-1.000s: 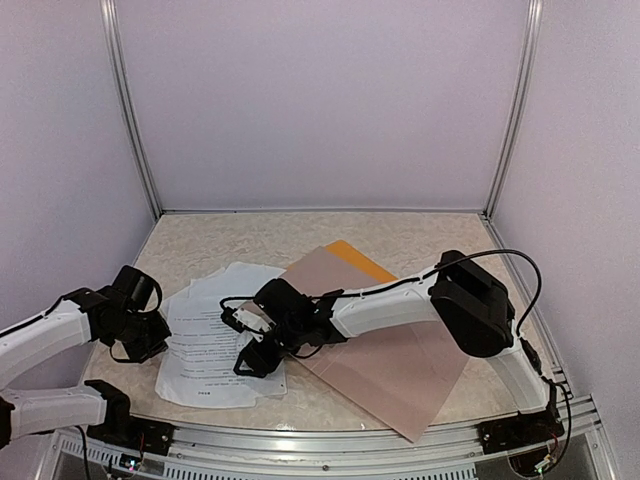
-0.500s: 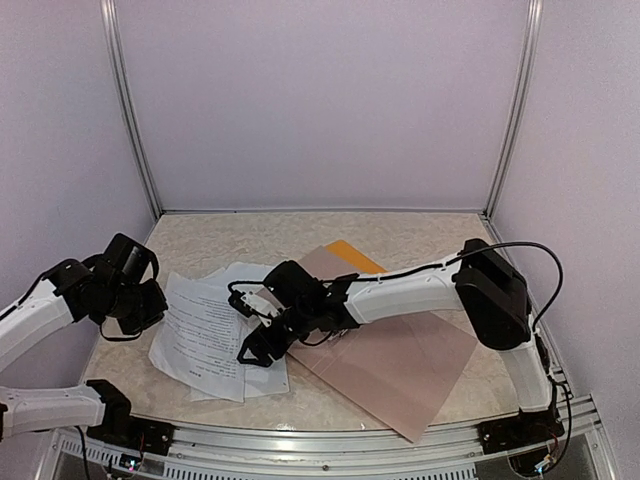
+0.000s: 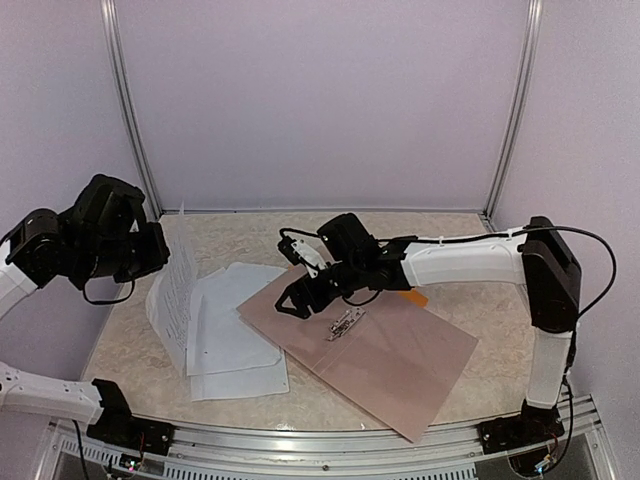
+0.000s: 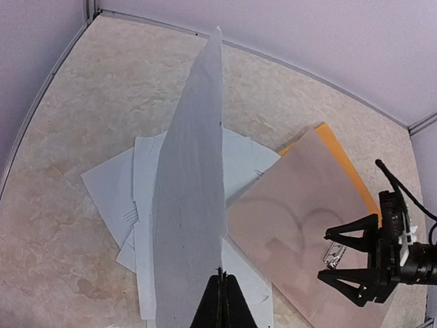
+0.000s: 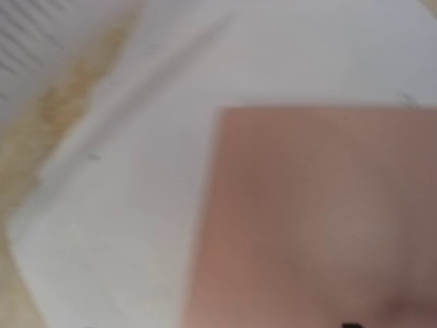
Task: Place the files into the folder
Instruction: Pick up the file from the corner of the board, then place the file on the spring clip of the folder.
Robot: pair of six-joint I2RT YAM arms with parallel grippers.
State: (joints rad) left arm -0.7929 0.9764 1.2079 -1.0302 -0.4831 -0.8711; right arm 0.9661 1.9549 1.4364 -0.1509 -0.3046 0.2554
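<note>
The left claw (image 4: 220,301) is pressed together on one edge of a single sheet (image 3: 178,295), holding it up off the table (image 3: 250,235). The sheet stands nearly on edge and bows along its length. The rest of the files (image 3: 235,335) lie fanned and overlapping on the table's left half, and their right corners are tucked under a pinkish-brown board (image 3: 400,360). That board is the folder (image 4: 349,174), with an orange strip showing along its far edge, and most of it is uncovered. A metal clip (image 3: 345,322) sits on the board's surface. The right claw (image 3: 298,298) is spread, holds nothing, and hovers over the board's left corner, near the clip.

The paper looks very light and limp. Pinched at one edge it probably sags, flutters and curls, and it creases easily if squeezed hard or dragged. Sheets lying flat likely cling to each other and to the table, so a free corner or an overhanging edge is the best place to take hold. The folder seems stiffer and smooth and may slide when pushed, so it is best gripped at an exposed edge.
</note>
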